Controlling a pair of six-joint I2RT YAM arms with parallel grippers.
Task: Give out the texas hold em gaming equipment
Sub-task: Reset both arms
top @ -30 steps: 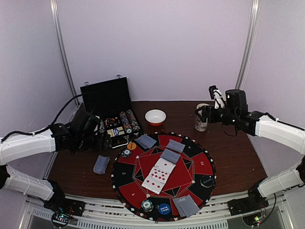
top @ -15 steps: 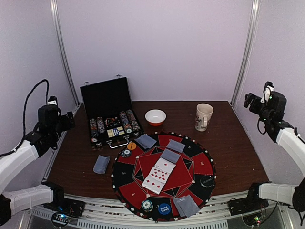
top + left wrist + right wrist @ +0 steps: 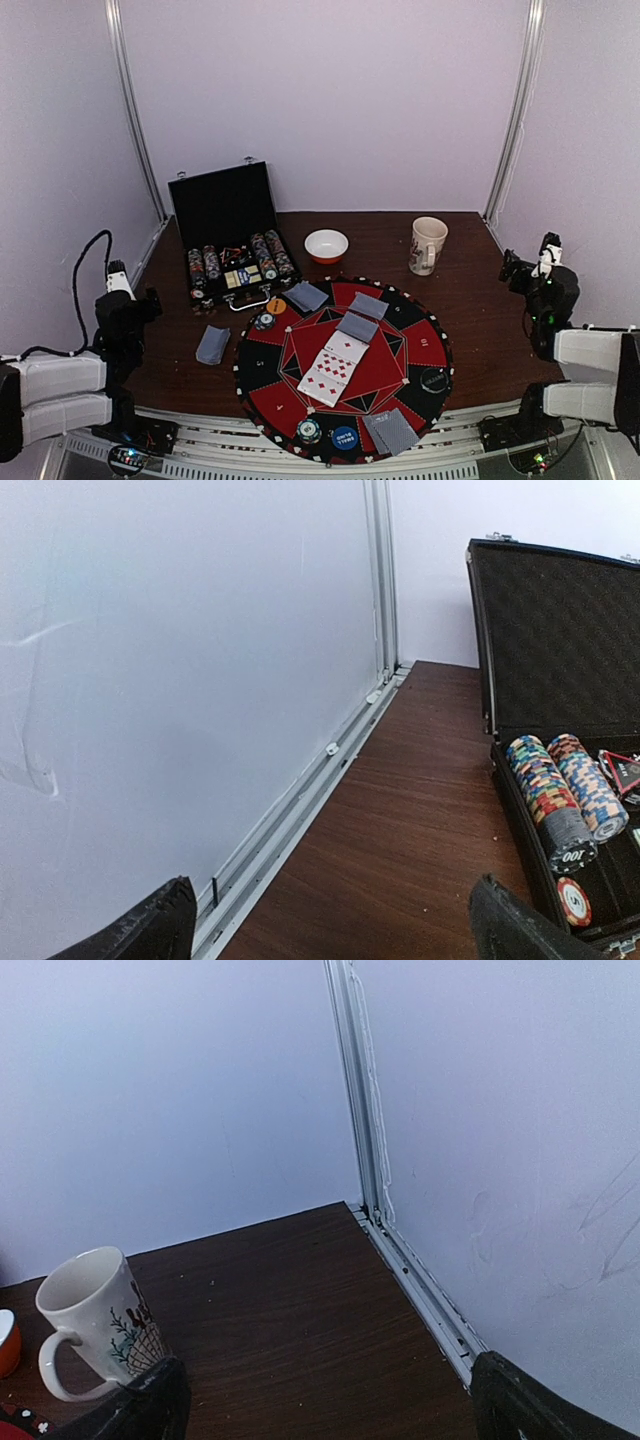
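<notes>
Open briefcase at back-left of surface holds chip stacks in rows. Cards and loose chips lie on round mat. Left pincer and right pincer: fingers apart.

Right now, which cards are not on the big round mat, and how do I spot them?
Find the big red-and-black round mat at the front of the table. Just off its left edge, in front of the open black case, grey-blue cards lie face down on the wood. The other loose cards sit on the mat; only these lie off it.
</notes>
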